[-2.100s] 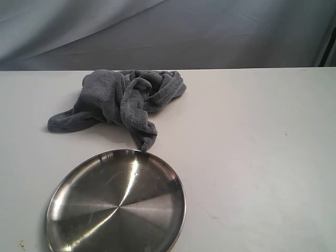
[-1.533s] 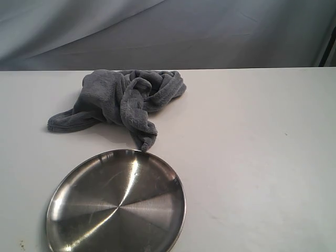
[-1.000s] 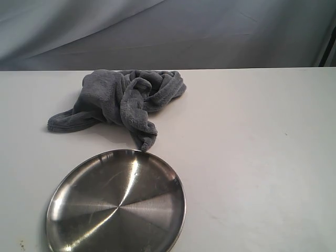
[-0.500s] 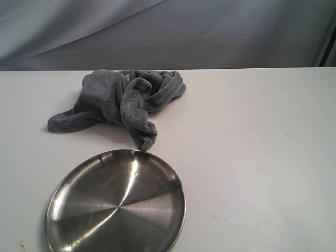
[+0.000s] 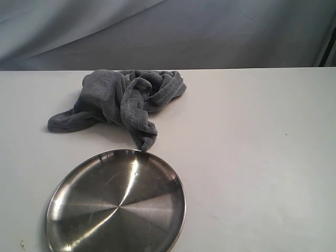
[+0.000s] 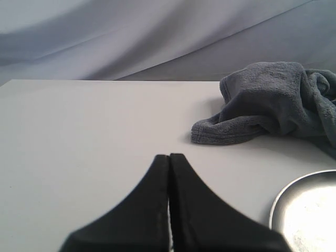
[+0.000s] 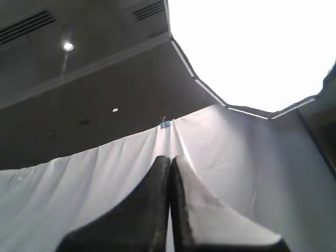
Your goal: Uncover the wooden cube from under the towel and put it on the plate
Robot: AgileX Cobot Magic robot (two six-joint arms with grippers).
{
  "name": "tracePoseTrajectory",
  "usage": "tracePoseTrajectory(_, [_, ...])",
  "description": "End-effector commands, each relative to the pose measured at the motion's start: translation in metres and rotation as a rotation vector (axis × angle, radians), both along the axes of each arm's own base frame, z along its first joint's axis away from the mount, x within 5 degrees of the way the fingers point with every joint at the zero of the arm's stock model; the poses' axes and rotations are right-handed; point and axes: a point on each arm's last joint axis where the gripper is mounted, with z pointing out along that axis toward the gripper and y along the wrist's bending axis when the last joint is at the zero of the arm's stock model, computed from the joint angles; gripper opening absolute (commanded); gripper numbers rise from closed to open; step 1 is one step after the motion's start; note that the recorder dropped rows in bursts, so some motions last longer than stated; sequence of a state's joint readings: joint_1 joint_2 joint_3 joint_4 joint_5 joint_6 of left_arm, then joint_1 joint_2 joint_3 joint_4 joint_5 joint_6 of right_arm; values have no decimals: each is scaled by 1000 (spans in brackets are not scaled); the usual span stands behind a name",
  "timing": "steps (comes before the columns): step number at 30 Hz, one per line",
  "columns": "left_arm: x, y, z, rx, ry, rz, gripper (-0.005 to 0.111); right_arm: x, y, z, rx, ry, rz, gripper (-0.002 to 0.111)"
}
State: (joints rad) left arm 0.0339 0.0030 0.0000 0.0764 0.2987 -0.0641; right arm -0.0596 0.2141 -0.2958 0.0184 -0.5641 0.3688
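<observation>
- Exterior view, nearest: the plate (image 5: pixel 115 202) lies flat at the front left of the table (image 5: pixel 252 157), its bowl bare and shiny.
- Just beyond the plate's far rim lies the towel (image 5: pixel 123 100), bunched in a thick, folded heap. One twisted tail of it runs down to the rim, and I cannot tell whether it touches. A flatter flap trails off to the left.
- The cube is hidden, with no wood showing in any view.
- The right half of the table is plain white surface.
- Behind the far edge of the table hangs a grey backdrop (image 5: pixel 184 31) with soft creases.
- Neither arm shows in the exterior view.
- Left wrist view: the left gripper (image 6: pixel 169 157) has its black jaws pressed together with nothing between them. It hangs low over the table and points across it. The towel's flap lies ahead and to one side, well apart from the tips, and part of the plate's rim shows at the frame's corner.
- Right wrist view: the right gripper (image 7: pixel 169 159) also has its jaws pressed together and holds nothing. It is aimed upward at a white curtain (image 7: pixel 105 184), with a dark ceiling (image 7: pixel 105 79) and a bright light panel (image 7: pixel 252 47) above.
</observation>
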Motion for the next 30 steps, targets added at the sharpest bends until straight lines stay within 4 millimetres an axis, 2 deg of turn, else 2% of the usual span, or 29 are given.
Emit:
tracePoseTrajectory(1, [0,-1,1,-9,-16,-6,1,28,8,66,-155,166,15,0])
tracePoseTrajectory(6, [0,-1,1,-9,-16,-6,1,77,14,113,-250,278,68,0])
tracePoseTrajectory(9, [0,-1,1,-9,-16,-6,1,110,23,135,-274,321,208,0])
tracePoseTrajectory(11, [0,-1,1,-9,-16,-6,1,138,33,145,-307,388,346,0])
tracePoseTrajectory(15, [0,-1,1,-9,-16,-6,1,191,51,150,-399,561,627,0])
tracePoseTrajectory(19, [0,-1,1,-9,-17,-6,1,229,73,139,-581,615,1004,0])
tracePoseTrajectory(21, [0,-1,1,-9,-17,-6,1,244,84,133,-618,628,1111,0])
tracePoseTrajectory(25, [0,-1,1,-9,-17,-6,1,276,109,111,-637,641,1177,0])
tracePoseTrajectory(30, [0,-1,1,-9,-17,-6,1,294,149,82,-677,647,1232,0])
